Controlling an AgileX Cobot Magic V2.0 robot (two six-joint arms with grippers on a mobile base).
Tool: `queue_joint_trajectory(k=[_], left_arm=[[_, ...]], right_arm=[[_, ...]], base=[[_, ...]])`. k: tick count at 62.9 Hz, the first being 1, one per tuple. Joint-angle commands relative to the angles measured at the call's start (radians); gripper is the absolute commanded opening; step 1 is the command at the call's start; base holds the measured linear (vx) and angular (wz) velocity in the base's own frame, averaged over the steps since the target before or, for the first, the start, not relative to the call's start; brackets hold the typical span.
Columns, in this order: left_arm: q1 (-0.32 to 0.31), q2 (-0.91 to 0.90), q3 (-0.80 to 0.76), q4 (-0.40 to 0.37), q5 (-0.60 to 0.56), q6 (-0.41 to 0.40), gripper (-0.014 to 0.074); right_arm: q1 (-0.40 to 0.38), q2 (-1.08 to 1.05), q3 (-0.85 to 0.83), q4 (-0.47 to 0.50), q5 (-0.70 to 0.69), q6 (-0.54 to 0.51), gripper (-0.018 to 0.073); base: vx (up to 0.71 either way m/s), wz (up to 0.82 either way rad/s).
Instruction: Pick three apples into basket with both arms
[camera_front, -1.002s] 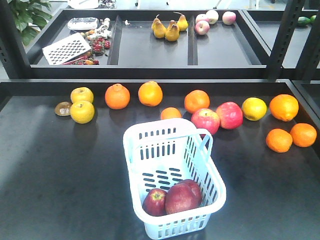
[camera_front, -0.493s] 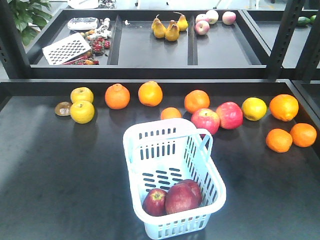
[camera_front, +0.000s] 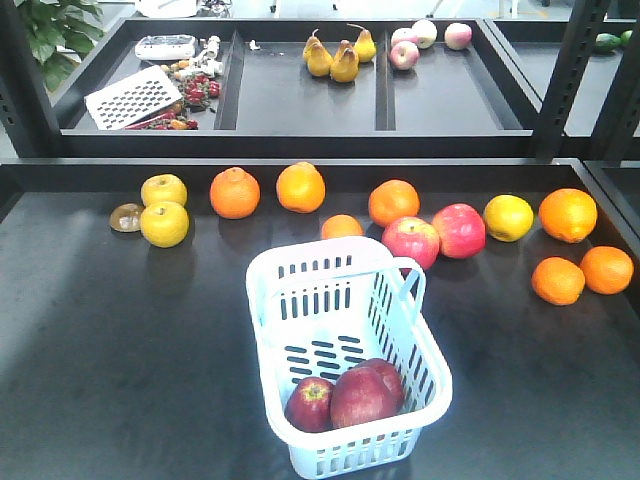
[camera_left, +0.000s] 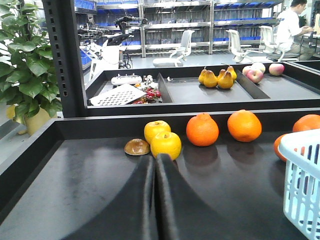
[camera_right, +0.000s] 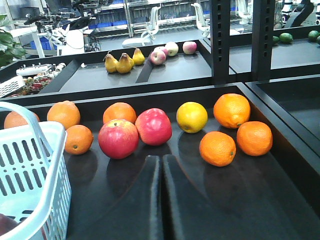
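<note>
The pale blue-white basket (camera_front: 258, 300) stands at the front middle of the dark table. Inside it, at the near end, lie dark red apples: a small one (camera_front: 309, 403) and a bigger mass (camera_front: 366, 392) pressed against it. Two brighter red apples (camera_front: 410, 241) (camera_front: 458, 229) rest on the table just behind the basket's right corner. My left gripper (camera_left: 155, 157) is shut and empty, low over the table, pointing toward a yellow fruit (camera_left: 165, 144). My right gripper (camera_right: 161, 158) is shut and empty, a short way in front of the two red apples (camera_right: 118, 138) (camera_right: 153, 126). Neither arm shows in the front view.
Oranges (camera_front: 234, 192) (camera_front: 300, 186) (camera_front: 393, 201) (camera_front: 567, 214) and yellow fruits (camera_front: 164, 222) (camera_front: 508, 217) lie in a row across the table's back. A brown lump (camera_front: 126, 217) sits far left. A raised black wall (camera_front: 300, 147) divides off rear trays with pears (camera_front: 340, 58).
</note>
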Motion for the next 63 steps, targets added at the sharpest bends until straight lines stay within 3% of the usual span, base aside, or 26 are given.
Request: queue_joint_trajectory(k=[1,63], left_arm=[[0.002,-0.016,0.006,-0.002,-0.079,-0.009,-0.0006],[0.002,-0.016,0.006,-0.002,-0.079,-0.009,-0.0006]], right_arm=[[-0.005,-0.013,0.014,-0.013,-0.078,-0.004,-0.0009],[-0.005,-0.013,0.014,-0.013,-0.072,-0.004,-0.0009]], base=[[0.00,0.00],[0.00,0.00]])
